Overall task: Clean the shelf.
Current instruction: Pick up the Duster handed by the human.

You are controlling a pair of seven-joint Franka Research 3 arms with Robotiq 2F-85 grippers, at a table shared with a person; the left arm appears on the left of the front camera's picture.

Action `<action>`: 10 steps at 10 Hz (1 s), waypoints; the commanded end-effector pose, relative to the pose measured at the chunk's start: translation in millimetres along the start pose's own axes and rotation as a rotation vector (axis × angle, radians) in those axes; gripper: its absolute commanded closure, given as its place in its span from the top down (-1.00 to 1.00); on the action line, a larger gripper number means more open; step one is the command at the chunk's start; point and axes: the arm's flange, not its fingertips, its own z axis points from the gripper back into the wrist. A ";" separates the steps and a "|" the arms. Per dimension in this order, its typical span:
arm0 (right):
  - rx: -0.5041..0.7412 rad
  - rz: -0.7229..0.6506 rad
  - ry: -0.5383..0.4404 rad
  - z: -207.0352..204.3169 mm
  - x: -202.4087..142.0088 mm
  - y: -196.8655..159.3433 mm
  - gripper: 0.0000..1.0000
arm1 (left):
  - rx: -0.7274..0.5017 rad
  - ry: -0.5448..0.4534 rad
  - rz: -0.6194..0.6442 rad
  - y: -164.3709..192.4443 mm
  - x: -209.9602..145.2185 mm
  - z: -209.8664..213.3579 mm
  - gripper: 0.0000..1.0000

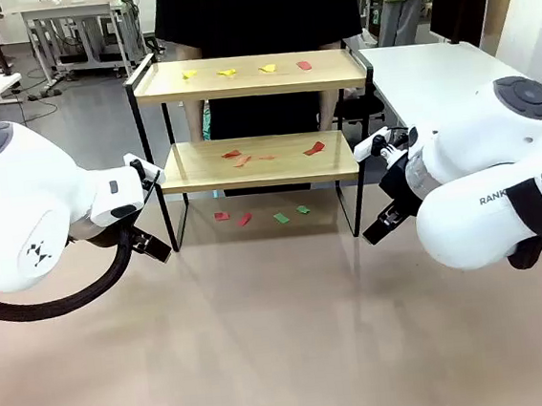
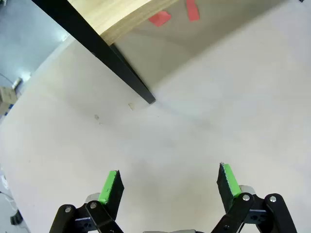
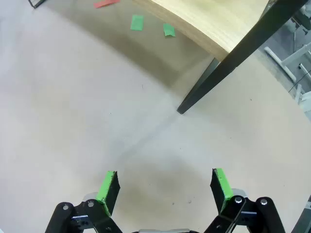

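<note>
Cleaning looked unstarted: the shelf (image 1: 250, 89) stood far-centre, paper scraps (image 1: 228, 72) on both boards. Left gripper (image 2: 169, 180) and right gripper (image 3: 165, 183) hung wide open, empty, flanking it. The next move probably called for reaching to a scrap.

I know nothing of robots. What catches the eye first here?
A two-tier shelf stands in the middle, strewn with paper scraps: mostly yellow on top, red on the lower board, red and green underneath. Two white arms flank it, left gripper and right gripper both open, holding nothing.
</note>
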 end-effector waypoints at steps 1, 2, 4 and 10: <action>0.000 0.000 0.000 0.0 0.0 0.0 1.00 | 0.000 0.000 0.000 0.0 0.0 0.1 1.00; 0.000 0.000 0.000 0.0 0.0 0.0 1.00 | 0.000 0.000 0.000 0.0 0.0 0.1 1.00; 0.000 0.000 0.000 0.0 0.0 0.0 1.00 | 0.000 0.000 0.000 0.0 0.0 0.1 1.00; 0.000 0.001 0.000 0.0 0.0 0.1 1.00 | 0.000 0.000 0.000 -0.5 0.1 0.0 1.00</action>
